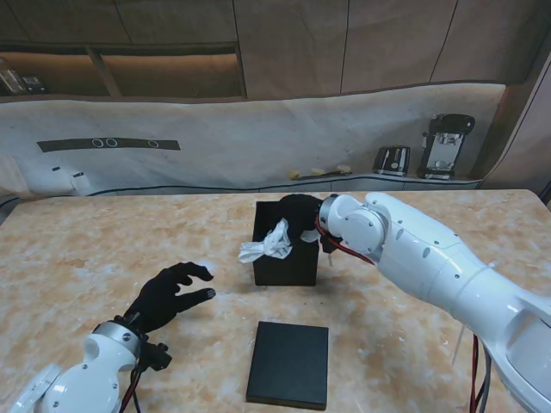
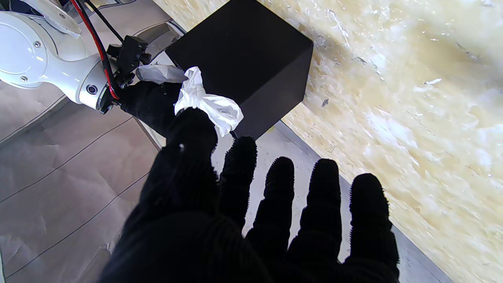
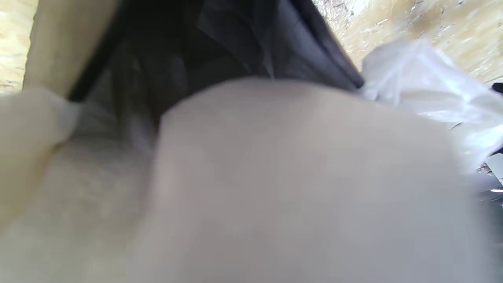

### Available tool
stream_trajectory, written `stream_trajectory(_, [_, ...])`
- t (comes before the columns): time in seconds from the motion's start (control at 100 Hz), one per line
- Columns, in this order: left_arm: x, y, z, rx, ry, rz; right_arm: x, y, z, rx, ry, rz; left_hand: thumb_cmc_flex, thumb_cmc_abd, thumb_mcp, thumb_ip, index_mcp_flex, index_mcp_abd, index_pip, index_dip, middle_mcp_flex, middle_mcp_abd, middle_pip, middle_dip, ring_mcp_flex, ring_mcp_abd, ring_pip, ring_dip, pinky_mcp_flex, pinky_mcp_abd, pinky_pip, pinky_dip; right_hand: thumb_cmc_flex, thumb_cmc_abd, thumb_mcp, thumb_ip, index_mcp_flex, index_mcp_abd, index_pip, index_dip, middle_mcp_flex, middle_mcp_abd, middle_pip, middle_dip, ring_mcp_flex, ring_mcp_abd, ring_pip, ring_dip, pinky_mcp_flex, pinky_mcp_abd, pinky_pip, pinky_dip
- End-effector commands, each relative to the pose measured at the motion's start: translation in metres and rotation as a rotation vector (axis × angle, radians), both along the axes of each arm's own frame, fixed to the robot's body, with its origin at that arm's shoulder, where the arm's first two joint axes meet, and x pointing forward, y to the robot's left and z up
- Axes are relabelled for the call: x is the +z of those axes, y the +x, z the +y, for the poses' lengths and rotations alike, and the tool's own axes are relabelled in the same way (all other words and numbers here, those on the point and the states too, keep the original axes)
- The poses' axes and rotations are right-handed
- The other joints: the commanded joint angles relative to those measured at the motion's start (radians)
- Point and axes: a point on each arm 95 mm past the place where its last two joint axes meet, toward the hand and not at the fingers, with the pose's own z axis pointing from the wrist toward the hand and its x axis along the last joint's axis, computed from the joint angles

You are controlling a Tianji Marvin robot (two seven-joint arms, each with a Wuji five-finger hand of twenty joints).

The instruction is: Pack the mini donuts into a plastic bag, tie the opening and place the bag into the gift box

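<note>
Gift box [image 1: 287,249]: open, black, mid-table; marble bare on all sides, lid [image 1: 289,364] lying apart, nearer to me.
Plastic bag [image 1: 266,243]: in the box, white crumpled top spilling over its left rim.
Right hand [image 1: 303,219]: down in the box mouth; grip cannot be told, wrist view blurred.
Left hand [image 1: 169,292]: fingers spread, holding nothing, left of the box.
Donuts: hidden.
Writing: none legible.

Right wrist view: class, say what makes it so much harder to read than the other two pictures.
Right wrist view: a pale, out-of-focus mass fills most of the frame; only the gift box edge and the plastic bag read. Left wrist view: sharp on the left hand, with glare washing out the table. Stand view: evenly lit and clear.
</note>
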Motion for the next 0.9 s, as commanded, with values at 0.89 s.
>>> stream_trajectory(0.89, [0.001,0.002,0.006,-0.009,0.019,0.001,-0.02,0.012,0.015,0.026,-0.182,0.22,0.03,0.013,-0.015,0.012,0.021,-0.002,-0.017,0.009,-0.017,-0.003,-0.004,-0.009,-0.017,-0.017,-0.017,-0.015,-0.016,-0.01,-0.006,-0.008,-0.057,0.153,-0.154,0.109,-0.18,0.004,0.025,-0.185,0.017,0.012,-0.225,-0.03,0.027,-0.002,-0.27,-0.02,-0.16,0.018,-0.135,0.019])
